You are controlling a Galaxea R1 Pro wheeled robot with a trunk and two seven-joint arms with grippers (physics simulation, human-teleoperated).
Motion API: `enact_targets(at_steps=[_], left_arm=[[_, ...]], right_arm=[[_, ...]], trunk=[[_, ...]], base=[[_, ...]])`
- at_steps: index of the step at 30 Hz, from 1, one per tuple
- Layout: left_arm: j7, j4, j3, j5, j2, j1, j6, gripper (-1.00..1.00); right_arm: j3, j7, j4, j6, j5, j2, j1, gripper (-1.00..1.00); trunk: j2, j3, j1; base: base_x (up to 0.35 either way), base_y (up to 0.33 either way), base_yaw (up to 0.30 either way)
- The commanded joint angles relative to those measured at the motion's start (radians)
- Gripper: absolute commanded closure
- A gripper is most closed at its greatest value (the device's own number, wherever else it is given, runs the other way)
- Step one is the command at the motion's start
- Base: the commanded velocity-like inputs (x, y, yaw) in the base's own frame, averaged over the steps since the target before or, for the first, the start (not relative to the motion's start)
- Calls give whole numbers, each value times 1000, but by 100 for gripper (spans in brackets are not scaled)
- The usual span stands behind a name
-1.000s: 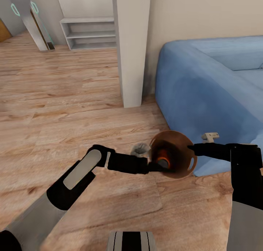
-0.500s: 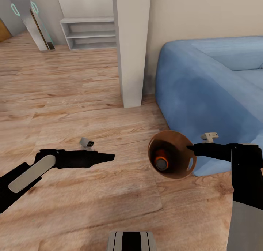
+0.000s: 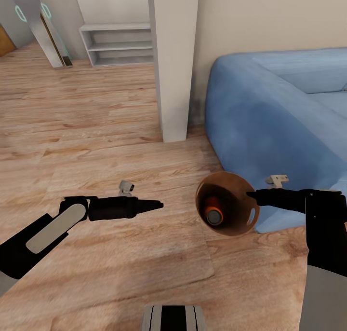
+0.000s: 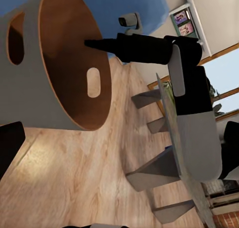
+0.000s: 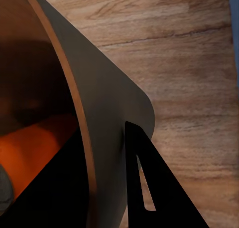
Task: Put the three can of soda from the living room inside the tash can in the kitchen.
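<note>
- Head view: the right gripper (image 3: 250, 194) pinches the rim of the bin (image 3: 243, 225), one finger inside the wall and one outside, and holds it tipped above the wood floor (image 3: 96, 128) with its mouth facing up toward the camera.
- An orange can (image 3: 212, 210) lies at the bottom of the bin, its silver top showing. The other cans cannot be seen from here.
- The blue sofa (image 3: 270, 109) stands just behind the right gripper and the bin. A white pillar (image 3: 172, 61) rises beyond, with a low shelf (image 3: 118, 44) further off.
- The left gripper (image 3: 156, 205) points toward the bin, apart from it, with bare floor between. Its fingers are spread wide open, holding nothing.
- Left wrist view: the bin (image 4: 64, 88) lies ahead of the left gripper, side on, with its brown inside and slot handle visible. The right gripper (image 4: 89, 43) bites its rim from the far side. The floor (image 4: 74, 178) runs under it.
- Right wrist view: the bin wall (image 5: 99, 108) sits right against a dark finger (image 5: 154, 183), clamped. The can (image 5: 35, 153) shows orange inside the bin, and the floor (image 5: 189, 63) lies outside it.
</note>
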Motion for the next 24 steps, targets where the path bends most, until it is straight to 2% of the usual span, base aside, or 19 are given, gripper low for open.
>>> enact_targets(at_steps=[1,8,24], left_arm=[[0,0,0,0,0,0,-1,-100],[3,0,1,0,-3,0,-8,-100],[3,-1,4,-1,-8,0,-6,-100]], right_arm=[[0,3,0,10,-13,0,0,100],[-3,3,0,10,-13,1,0,100],[-3,3,0,10,-13,-2,0,100]], trunk=[[0,1,0],[0,12,0],[0,38,0]], base=[[0,0,0],[0,0,10],[0,0,81]])
